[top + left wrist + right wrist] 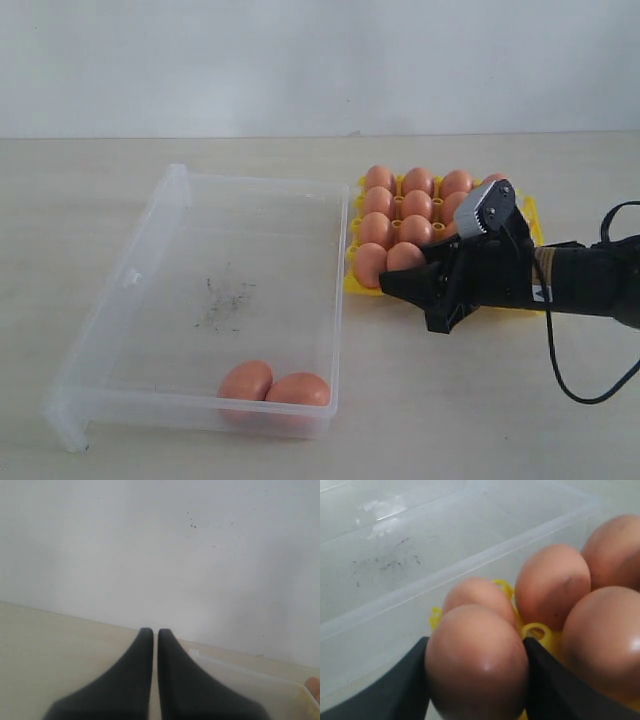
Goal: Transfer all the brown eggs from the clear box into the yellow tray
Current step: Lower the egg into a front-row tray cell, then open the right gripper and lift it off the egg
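My right gripper (pixel 411 292) is shut on a brown egg (pixel 476 662); its black fingers (pixel 395 690) press on both sides of it. It holds this egg (pixel 404 257) at the near left corner of the yellow tray (pixel 534 222), beside several eggs (pixel 417 205) seated in cups. Two brown eggs (pixel 272 385) lie side by side in the near right corner of the clear box (pixel 180 190). My left gripper (pixel 155 632) is shut and holds nothing. It is off to the side of the clear box (pixel 250 680) and out of the exterior view.
The box and tray stand side by side on a pale table, with a white wall behind. Dark specks (pixel 225 295) mark the box floor. A black cable (pixel 575 375) loops off the right arm over the table.
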Robot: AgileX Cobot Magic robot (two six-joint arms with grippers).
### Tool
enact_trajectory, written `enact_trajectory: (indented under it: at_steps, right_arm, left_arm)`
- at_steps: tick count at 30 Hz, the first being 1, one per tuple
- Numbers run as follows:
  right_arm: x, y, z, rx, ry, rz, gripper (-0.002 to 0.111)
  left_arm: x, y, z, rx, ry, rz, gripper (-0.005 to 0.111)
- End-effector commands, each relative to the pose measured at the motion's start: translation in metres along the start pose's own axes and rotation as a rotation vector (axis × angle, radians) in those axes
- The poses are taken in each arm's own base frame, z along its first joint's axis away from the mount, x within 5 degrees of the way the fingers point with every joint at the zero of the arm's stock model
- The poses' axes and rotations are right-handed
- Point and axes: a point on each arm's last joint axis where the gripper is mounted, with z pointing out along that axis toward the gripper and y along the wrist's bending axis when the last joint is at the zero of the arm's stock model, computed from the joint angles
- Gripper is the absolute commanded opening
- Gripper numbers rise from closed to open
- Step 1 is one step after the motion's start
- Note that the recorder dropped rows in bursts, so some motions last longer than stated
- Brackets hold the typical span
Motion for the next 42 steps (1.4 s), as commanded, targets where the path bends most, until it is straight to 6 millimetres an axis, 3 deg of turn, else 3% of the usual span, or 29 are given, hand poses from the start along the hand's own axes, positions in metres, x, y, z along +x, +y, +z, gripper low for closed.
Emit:
enact_trajectory:
  at_steps: [1, 19, 32, 36, 42]
  right_arm:
    - [0.0, -0.005, 0.001, 0.048, 0.009, 0.031, 0.0]
    - [-0.012, -0.011, -0.003, 0.119, -0.051, 0.062, 0.0]
    - [-0.007, -0.018, -0.004, 0.202, -0.011, 0.102, 0.0]
    - [-0.008, -0.019, -0.004, 0.207, -0.016, 0.109, 0.012]
    - [-0.009, -0.02, -0.004, 0.214, -0.038, 0.165, 0.049]
  left_arm:
    - [-0.001, 0.0, 0.0, 0.005, -0.004, 0.002, 0.004]
    - [-0.001, 0.0, 0.0, 0.005, -0.004, 0.002, 0.004]
    - [-0.001, 0.0, 0.0, 0.005, -0.004, 0.002, 0.004]
    - [-0.001, 0.0, 0.0, 0.005, -0.004, 0.002, 0.004]
    - [-0.001, 0.0, 0.0, 0.005, -0.004, 0.002, 0.004]
